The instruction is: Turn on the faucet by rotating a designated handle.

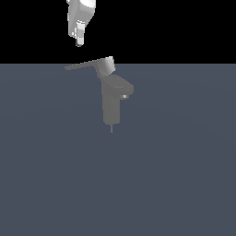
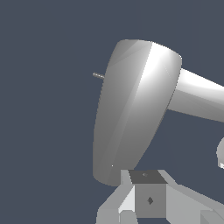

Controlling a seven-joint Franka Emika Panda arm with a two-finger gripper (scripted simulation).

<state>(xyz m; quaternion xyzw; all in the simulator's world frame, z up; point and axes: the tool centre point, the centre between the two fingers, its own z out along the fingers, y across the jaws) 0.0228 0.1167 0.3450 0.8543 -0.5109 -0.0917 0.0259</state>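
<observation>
Faucet: your landmark, a matte grey column standing upright on the dark blue-grey floor, roughly mid-scene in the exterior view, with a thin pin poking out below its base.
Spout: a short rounded stub on the faucet's side toward the exterior view's right, with a small light nozzle hole under it.
Handle: a flat grey lever bar running from the lighter hub on top of the faucet out toward the exterior view's left, close to level, its free end slightly lower.
Gripper: white, hanging above the faucet and off to the handle's free-end side; there's a clear gap of black background between its tip and the lever, so you're not touching anything.
Claw state: you can't read it here. The exterior view shows the fingers end-on as one pale block, and the wrist view crops them at the frame edge. Nothing is seen held.
Only in the exterior view: the whole faucet, the spout hole, the air gap under the gripper.
Only in the wrist view: the faucet up close as a big shaded cylinder with a bar branching off it, a thin pin at its far end, and the gripper's grey housing in the foreground.
</observation>
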